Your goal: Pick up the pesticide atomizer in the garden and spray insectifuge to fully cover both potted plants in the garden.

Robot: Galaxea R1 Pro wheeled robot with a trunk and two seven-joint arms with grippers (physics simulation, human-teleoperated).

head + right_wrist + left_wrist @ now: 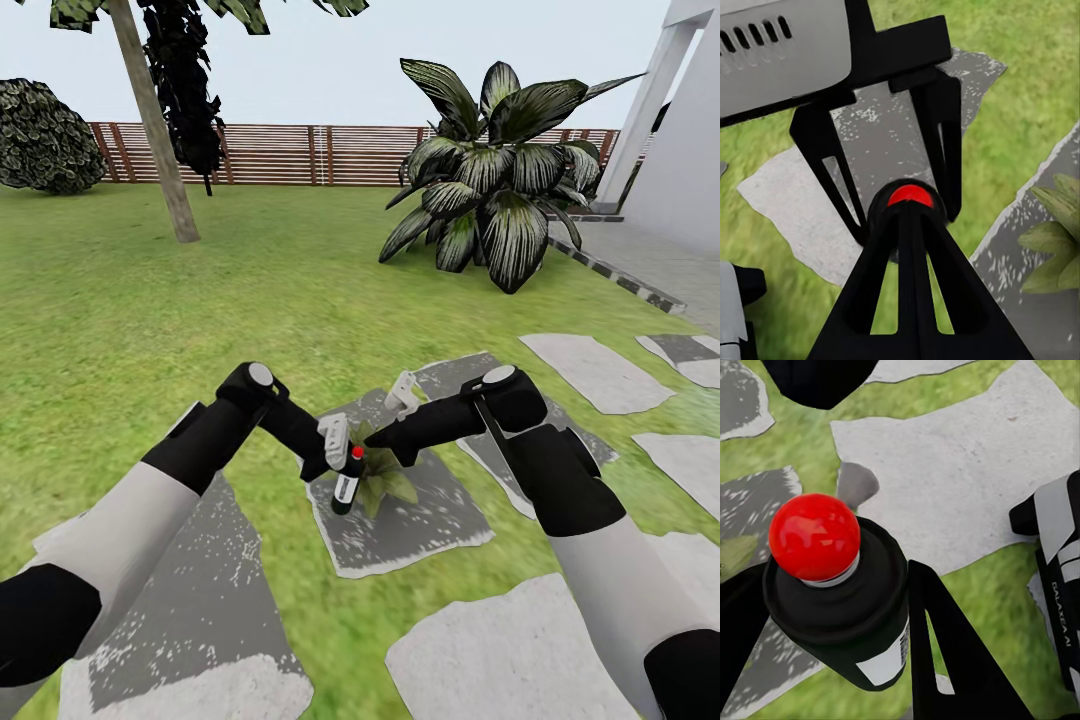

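pesticide atomizer (840,607) glossy red top, matt black plastic-looking body, stepping stones (400,505) rough mottled grey, fence (300,153) brown wood-look slats, arm shells smooth

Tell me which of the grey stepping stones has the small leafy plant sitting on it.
The dark mottled stone right under the two grippers, in the middle of the view: the little potted plant sits on it. The other stones around it are bare.

Under your arms a green lawn (150,300), flat grey mottled stepping stones (590,370) set into it, one dark slab (420,520) in front of you carrying a low potted plant (385,480), a big striped-leaf plant (495,175) and a tree trunk (155,130) rooted farther back.
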